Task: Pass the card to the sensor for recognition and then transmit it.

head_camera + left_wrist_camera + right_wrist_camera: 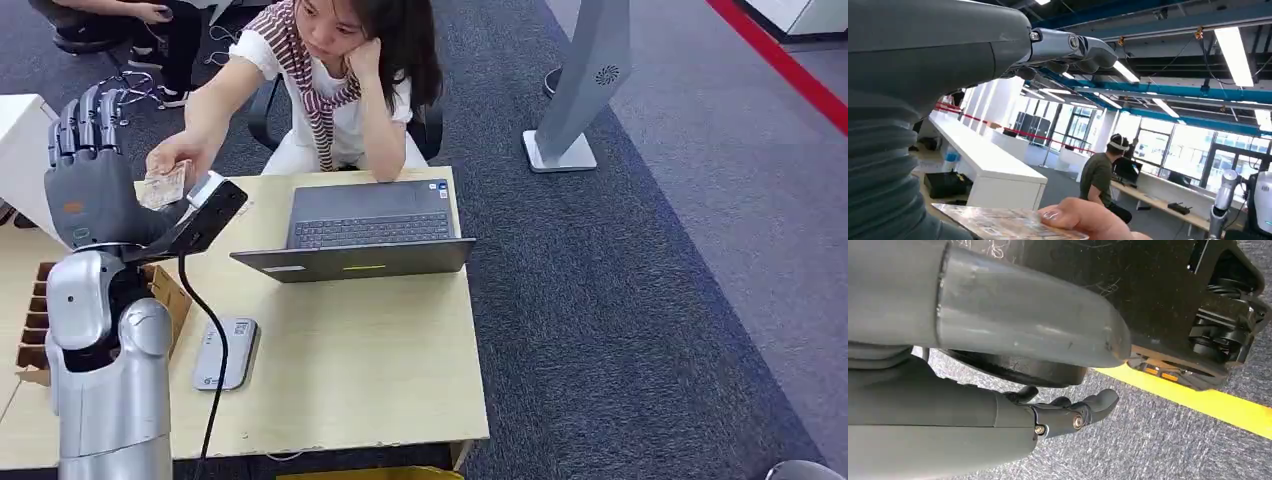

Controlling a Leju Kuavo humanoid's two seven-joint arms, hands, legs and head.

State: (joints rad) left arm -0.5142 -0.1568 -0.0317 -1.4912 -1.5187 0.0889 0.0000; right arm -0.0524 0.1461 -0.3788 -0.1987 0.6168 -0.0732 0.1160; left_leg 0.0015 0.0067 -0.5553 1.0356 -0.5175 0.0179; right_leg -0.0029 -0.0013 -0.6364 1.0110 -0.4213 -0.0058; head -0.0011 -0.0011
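My left hand [88,172] is raised at the table's far left corner, fingers straight up and apart, holding nothing. A person's hand [180,152] grips the card [164,188], a pale printed card, right beside my palm. In the left wrist view the card [998,221] lies under the person's thumb [1083,219], with my fingers [1068,47] stretched out well apart from it. A black slanted camera [205,218] with a white top, mounted on my left wrist, is just beside the card. My right hand [1063,415] hangs over the carpet, fingers loose and holding nothing.
An open laptop [365,232] sits mid-table in front of the seated person. A white box device [226,352] lies near the wooden table's [360,370] front, with a black cable running past it. A cardboard divider tray [35,320] stands at the left. A grey kiosk stand [580,90] is on the carpet.
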